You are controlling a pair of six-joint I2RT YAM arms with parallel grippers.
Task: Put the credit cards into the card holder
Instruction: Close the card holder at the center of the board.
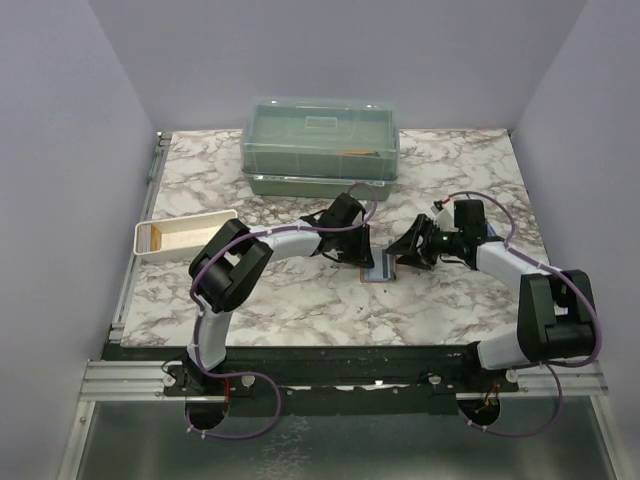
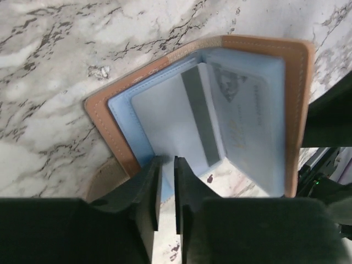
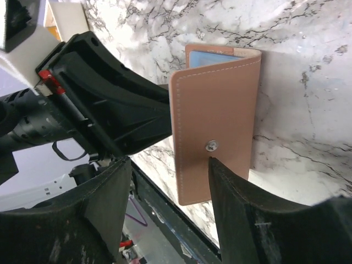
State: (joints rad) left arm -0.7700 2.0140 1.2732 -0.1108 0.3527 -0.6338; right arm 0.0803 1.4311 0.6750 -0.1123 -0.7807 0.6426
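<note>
The brown wallet (image 1: 380,268) lies open on the marble table (image 1: 300,300) in the middle, between the two arms, one half flat and the other half tilted up. Seen from the left wrist, a pale card (image 2: 165,121) with a dark stripe along one side lies over the blue pocket of the flat half, its near edge running down to the tips of the left gripper (image 2: 166,165). Those two fingers are almost together, with only a thin slit between them, and I cannot tell whether they have the card's edge pinched or only sit at it. Something printed shows in the pocket on the raised half. The right gripper (image 3: 169,161) has its fingers spread wide and grips nothing; one fingertip (image 3: 212,162) rests against the outside of the raised half, just below the metal snap stud (image 3: 212,146). Farther back stand a green lidded box (image 1: 320,140) and, off to the left, a long white tray (image 1: 190,232).
</note>
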